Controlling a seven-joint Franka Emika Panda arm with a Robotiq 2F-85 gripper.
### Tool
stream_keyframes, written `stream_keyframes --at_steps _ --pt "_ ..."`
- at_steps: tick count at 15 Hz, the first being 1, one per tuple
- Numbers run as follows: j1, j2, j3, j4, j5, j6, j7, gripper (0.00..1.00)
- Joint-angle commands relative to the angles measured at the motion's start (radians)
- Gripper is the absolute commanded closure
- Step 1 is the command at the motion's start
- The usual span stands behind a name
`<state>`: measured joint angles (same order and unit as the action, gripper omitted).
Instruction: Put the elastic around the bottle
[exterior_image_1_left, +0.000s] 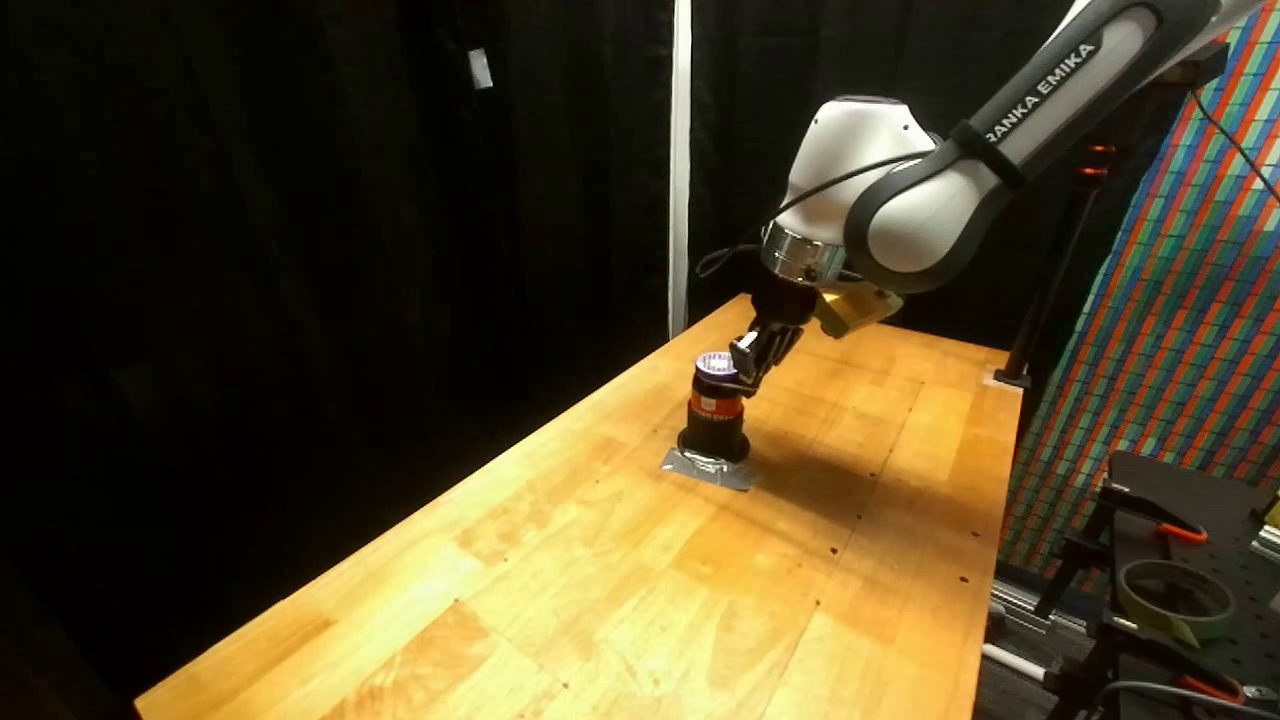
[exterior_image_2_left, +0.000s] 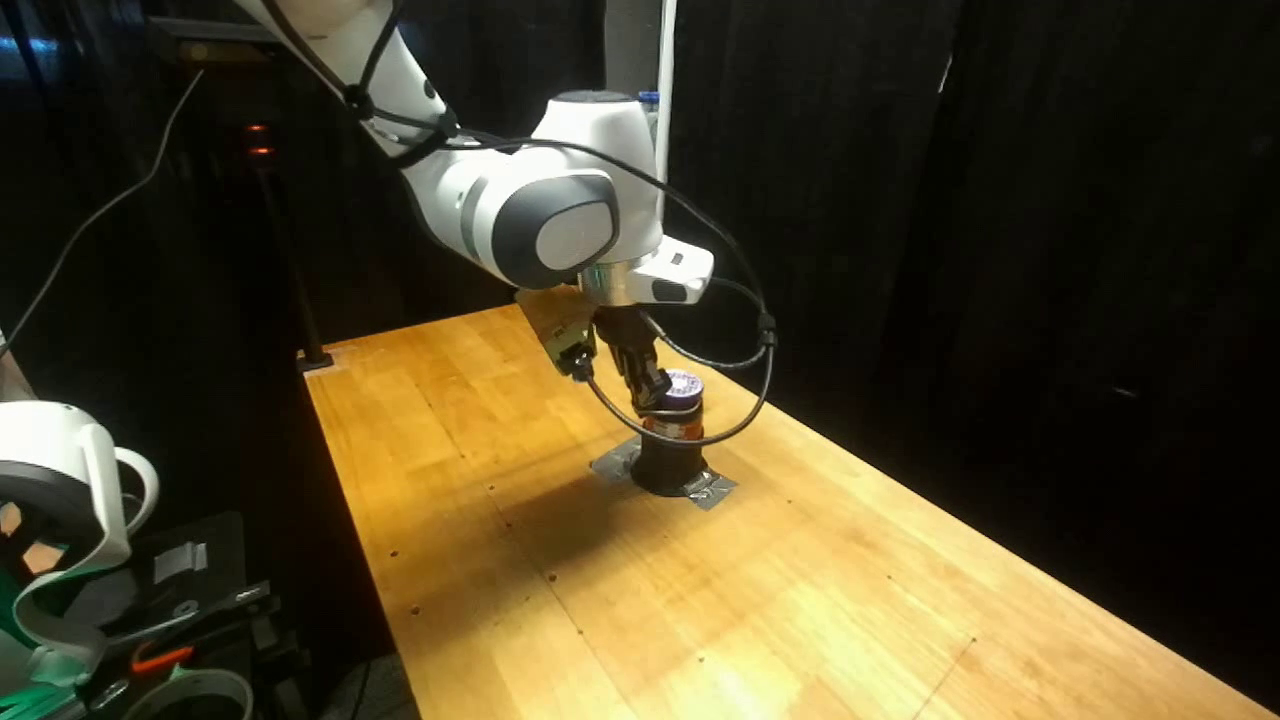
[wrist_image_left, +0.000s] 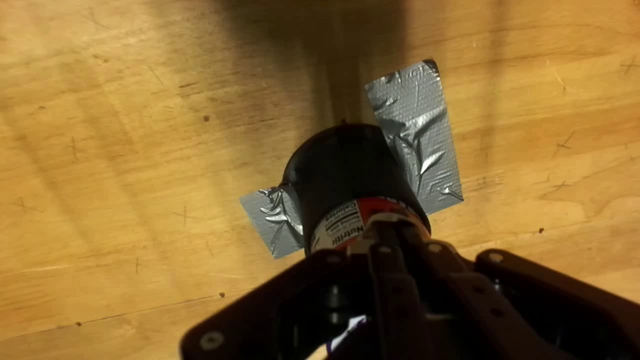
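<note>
Black links with pale pivot pins form my fingers (wrist_image_left: 397, 295), foremost in the wrist view; at the tips of my gripper (wrist_image_left: 404, 234) they are drawn together, pinching the elastic (exterior_image_2_left: 672, 411). This band appears in both exterior views as a thin line — it runs from my fingertips across the upper part of the bottle (exterior_image_1_left: 714, 408), just under the cap (exterior_image_2_left: 683, 384); its far side is hidden.

Position of the bottle relative to the fingers: it stands upright just beside my tips, which reach it near cap level. In the wrist view it extends beyond them, its label (wrist_image_left: 345, 222) partly covered by them. Whether the tips touch the bottle itself, I cannot tell. The cap has a pale, purple-patterned top; the label is orange-red, with a white panel bearing the word "Calories".

Below, a black flared base (exterior_image_2_left: 660, 485) meets the wooden table (wrist_image_left: 100, 200), with creased silver tape (wrist_image_left: 420, 135) on two sides. In an exterior view a cable (exterior_image_2_left: 767, 330) loops from my arm (exterior_image_1_left: 850, 150) and crosses in front of the bottle.

Farthest off — a dark pole (exterior_image_2_left: 290, 270) at the table's far corner, and black curtain (exterior_image_1_left: 300, 250) behind.
</note>
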<state>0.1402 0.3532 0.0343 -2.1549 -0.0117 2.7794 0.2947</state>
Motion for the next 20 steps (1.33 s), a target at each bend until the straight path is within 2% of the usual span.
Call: stream_keyframes --at_steps 1,5,8,9,11,12,13,15,16,17,19,20 --pt "0.014 -0.066 -0.011 -0.141 0.025 0.22 0.026 0.94" --pt "0.009 -0.071 -0.014 -0.26 0.014 0.514 0.059 0.93" --pt "-0.038 -0.06 0.047 -0.332 0.074 0.755 0.005 0.93" --pt "-0.058 -0.053 0.057 -0.356 0.006 0.837 0.061 0.94" --pt "-0.1 -0.032 0.087 -0.391 -0.07 1.0 0.088 0.93" --pt "-0.11 -0.017 0.089 -0.402 -0.108 1.077 0.093 0.93" --pt "-0.144 0.004 0.119 -0.412 -0.128 1.148 0.072 0.94" --pt "-0.173 0.033 0.123 -0.428 -0.213 1.242 0.077 0.93" --pt "-0.196 0.029 0.131 -0.435 -0.261 1.22 0.102 0.92" --pt "-0.228 0.018 0.143 -0.446 -0.33 1.176 0.143 0.68" --pt "-0.31 -0.035 0.176 -0.467 -0.501 0.998 0.247 0.64" --pt "-0.335 -0.06 0.178 -0.471 -0.59 0.92 0.312 0.58"
